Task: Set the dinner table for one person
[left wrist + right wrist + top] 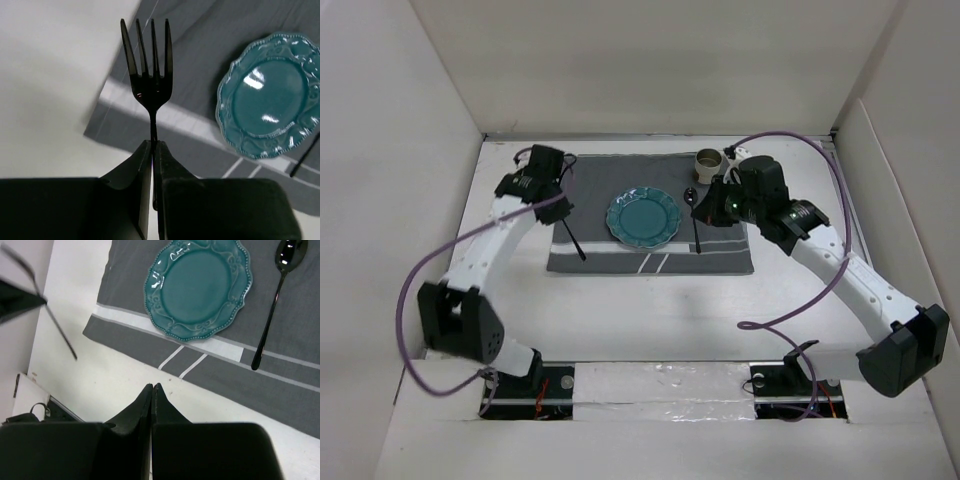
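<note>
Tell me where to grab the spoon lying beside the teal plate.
Pinch the spoon across its thin handle, about mid-length, coming straight down from above. It lies flat on the placemat, bowl far, and mid-handle is clear of the plate and cup.

Plain off-white panels close the space in on three sides: a back wall point(660, 60), a left wall point(380, 150) and a right wall point(905, 170). The light is soft and even. A crinkled silvery strip point(660, 380) runs along the front.
</note>
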{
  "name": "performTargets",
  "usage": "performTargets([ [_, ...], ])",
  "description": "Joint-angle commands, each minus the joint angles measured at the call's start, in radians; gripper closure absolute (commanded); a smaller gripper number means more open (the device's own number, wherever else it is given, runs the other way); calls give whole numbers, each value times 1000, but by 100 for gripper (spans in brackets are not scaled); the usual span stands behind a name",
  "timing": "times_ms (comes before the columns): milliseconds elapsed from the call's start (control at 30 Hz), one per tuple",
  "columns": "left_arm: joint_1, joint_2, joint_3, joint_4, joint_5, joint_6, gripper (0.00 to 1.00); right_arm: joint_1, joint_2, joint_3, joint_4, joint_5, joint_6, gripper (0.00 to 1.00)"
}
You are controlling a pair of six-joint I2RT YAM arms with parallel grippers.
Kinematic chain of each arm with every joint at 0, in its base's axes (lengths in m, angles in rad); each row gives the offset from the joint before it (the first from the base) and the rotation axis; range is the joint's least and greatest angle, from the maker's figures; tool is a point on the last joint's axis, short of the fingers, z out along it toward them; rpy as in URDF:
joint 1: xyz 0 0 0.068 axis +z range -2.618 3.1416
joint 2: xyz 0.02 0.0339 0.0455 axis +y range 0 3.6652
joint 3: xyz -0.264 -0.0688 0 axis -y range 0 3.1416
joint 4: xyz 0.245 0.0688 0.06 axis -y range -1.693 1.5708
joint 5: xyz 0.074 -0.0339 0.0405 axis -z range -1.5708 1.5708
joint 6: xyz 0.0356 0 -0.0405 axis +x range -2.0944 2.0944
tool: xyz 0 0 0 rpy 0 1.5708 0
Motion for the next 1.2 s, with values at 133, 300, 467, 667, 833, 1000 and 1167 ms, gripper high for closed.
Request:
performTargets([
  [133, -15, 395, 329, -60, -111, 356, 100, -11, -39, -19, 20, 5, 8, 85],
  [300, -82, 543, 456, -74, -125, 412, 100, -20, -58, -50, -12, 29, 9, 61],
  [467, -110, 605, 441, -35, -97, 421, 100, -29, -73, -67, -44, 43, 12, 60],
  [667, -110, 651, 441, -9, -76, 424, 100, -29, -72, -88, -61, 51, 11, 59],
  [833, -110, 708, 473, -9, -86, 430, 100, -29, -61, -94, -63, 54, 15, 59],
  [1000, -110, 748, 501, 0, -94, 430, 100, -20, -47, -97, -63, 63, 15, 59],
  [1167, -110, 774, 525, 8, -97, 432, 100, -11, -30, -100, -60, 74, 17, 59],
])
